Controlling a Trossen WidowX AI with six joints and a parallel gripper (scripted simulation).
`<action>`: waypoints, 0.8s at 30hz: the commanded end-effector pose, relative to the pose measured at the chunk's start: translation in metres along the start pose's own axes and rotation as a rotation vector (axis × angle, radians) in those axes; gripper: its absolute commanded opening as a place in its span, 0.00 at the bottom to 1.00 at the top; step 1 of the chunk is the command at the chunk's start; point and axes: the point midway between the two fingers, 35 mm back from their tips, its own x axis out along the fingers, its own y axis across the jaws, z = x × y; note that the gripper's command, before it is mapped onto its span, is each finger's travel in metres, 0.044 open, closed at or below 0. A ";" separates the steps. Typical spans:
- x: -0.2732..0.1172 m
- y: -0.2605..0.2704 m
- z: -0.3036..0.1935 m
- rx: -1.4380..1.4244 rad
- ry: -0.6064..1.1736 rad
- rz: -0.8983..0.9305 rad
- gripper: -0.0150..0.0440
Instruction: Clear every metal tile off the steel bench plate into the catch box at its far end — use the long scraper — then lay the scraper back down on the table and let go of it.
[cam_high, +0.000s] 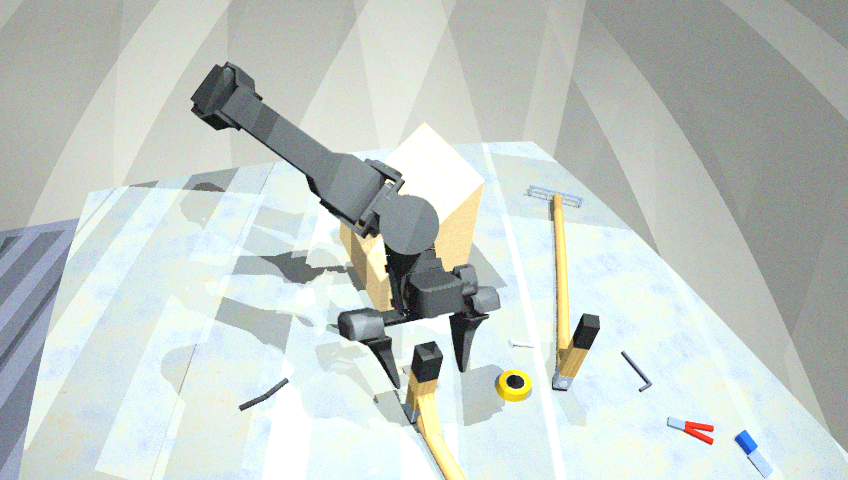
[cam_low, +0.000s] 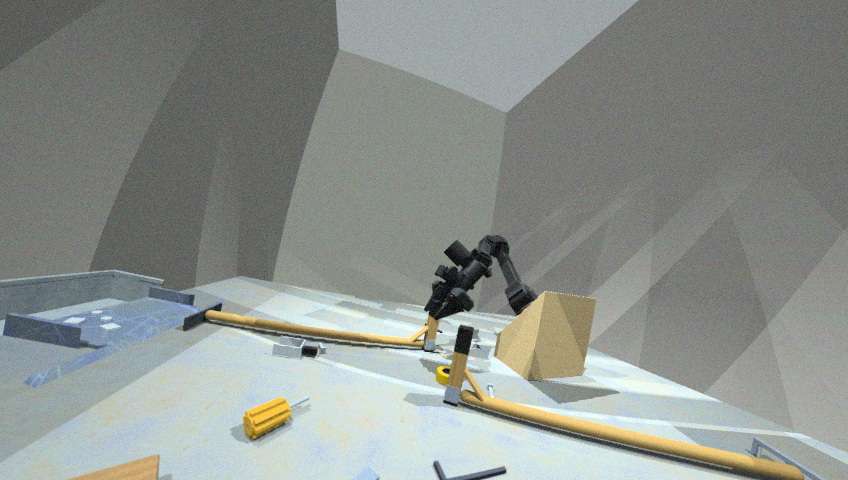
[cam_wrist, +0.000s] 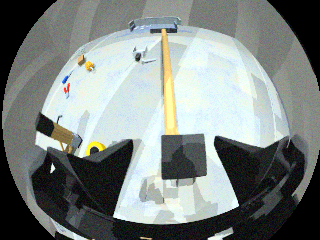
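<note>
The long scraper (cam_high: 439, 446) (cam_low: 297, 329) (cam_wrist: 170, 105) lies along the table, its black-capped wooden grip standing upright at the near end. Its dark blade (cam_low: 202, 316) (cam_wrist: 164, 31) is at the near edge of the blue steel plate (cam_low: 148, 316). Three pale tiles (cam_low: 74, 321) show on the plate between low side walls. The grey catch box (cam_low: 59, 285) is beyond them. My gripper (cam_high: 430, 378) (cam_wrist: 174, 141) is open, one finger on each side of the scraper's upright grip, with gaps between fingers and grip in the wrist view. In the exterior view the fingers are too small to judge.
A second long-handled tool (cam_high: 561, 267) (cam_low: 595, 426) with an upright grip lies to one side. A yellow tape roll (cam_high: 502, 389) (cam_low: 440, 374) lies between the tools. A wooden block (cam_high: 434, 172) (cam_low: 556, 339) stands by the arm. A yellow screwdriver (cam_low: 267, 417), red pliers (cam_high: 699, 428) and a hex key (cam_high: 635, 368) lie around.
</note>
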 end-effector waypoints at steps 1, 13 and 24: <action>-0.010 0.000 0.001 0.004 0.000 -0.001 1.00; -0.042 -0.001 -0.001 0.002 -0.002 -0.004 1.00; -0.064 0.000 0.013 -0.013 -0.064 -0.011 1.00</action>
